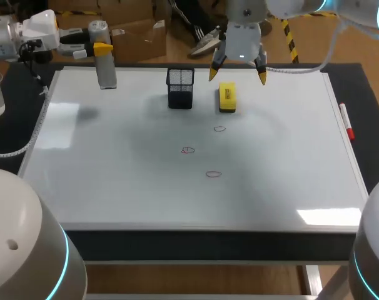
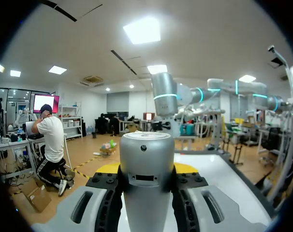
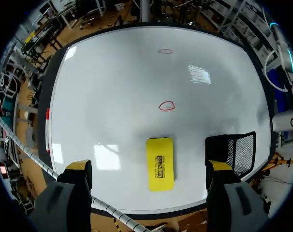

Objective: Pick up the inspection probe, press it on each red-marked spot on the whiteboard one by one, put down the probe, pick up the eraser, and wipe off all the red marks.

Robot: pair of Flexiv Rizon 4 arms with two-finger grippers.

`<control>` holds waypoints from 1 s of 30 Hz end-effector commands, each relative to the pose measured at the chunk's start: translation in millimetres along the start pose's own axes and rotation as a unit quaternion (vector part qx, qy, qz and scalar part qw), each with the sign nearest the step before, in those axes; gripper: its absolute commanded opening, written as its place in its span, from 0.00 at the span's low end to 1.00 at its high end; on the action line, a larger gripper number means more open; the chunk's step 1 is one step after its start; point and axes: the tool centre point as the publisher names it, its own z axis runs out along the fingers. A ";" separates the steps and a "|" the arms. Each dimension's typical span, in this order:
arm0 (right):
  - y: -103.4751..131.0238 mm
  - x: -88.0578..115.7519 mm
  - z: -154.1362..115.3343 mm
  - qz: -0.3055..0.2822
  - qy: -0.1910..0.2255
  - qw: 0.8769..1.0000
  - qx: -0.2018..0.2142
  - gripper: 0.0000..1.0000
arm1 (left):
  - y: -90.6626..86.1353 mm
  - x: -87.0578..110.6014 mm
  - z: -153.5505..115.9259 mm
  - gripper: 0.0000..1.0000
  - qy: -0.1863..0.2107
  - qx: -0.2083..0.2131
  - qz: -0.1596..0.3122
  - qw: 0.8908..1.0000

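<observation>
Here, a grey cylindrical probe.

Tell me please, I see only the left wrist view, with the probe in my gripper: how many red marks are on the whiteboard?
Observer: Three red marks, all near the middle of the whiteboard, none under the probe.
Operator: Where is the probe, then?
Observer: At the far left corner of the board, held upright in the left gripper.
Operator: And the eraser?
Observer: The eraser lies flat, just right of the black mesh holder. The open right gripper hangs above it.
</observation>
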 end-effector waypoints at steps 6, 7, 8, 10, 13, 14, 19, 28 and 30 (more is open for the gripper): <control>0.6 -0.8 11.2 -0.014 0.003 1.000 0.006 1.00 | -1.3 0.6 0.0 0.00 -0.001 0.000 0.000 1.000; 0.6 -0.8 11.2 -0.014 0.003 1.000 0.006 1.00 | -1.3 0.6 0.0 0.00 -0.001 0.000 0.000 1.000; 0.6 -0.8 11.2 -0.014 0.003 1.000 0.006 1.00 | -1.3 0.6 0.0 0.00 -0.001 0.000 0.000 1.000; 0.6 -0.8 11.2 -0.014 0.003 1.000 0.006 1.00 | -1.3 0.6 0.0 0.00 -0.001 0.000 0.000 1.000; 0.6 -0.8 11.2 -0.014 0.003 1.000 0.006 1.00 | -1.3 0.6 0.0 0.00 -0.001 0.000 0.000 1.000; 0.6 -0.8 11.2 -0.014 0.003 1.000 0.006 1.00 | -1.3 0.6 0.0 0.00 -0.001 0.000 0.000 1.000; 0.6 -0.8 11.2 -0.014 0.003 1.000 0.006 1.00 | -1.3 0.6 0.0 0.00 -0.001 0.000 0.000 1.000; -5.3 -4.8 22.0 0.005 -0.002 1.000 -0.013 1.00 | -1.3 0.6 0.0 0.00 -0.001 0.000 0.000 1.000; -8.5 -7.4 27.0 0.010 0.003 1.000 -0.016 1.00 | -1.3 0.6 0.0 0.00 -0.001 0.000 0.000 1.000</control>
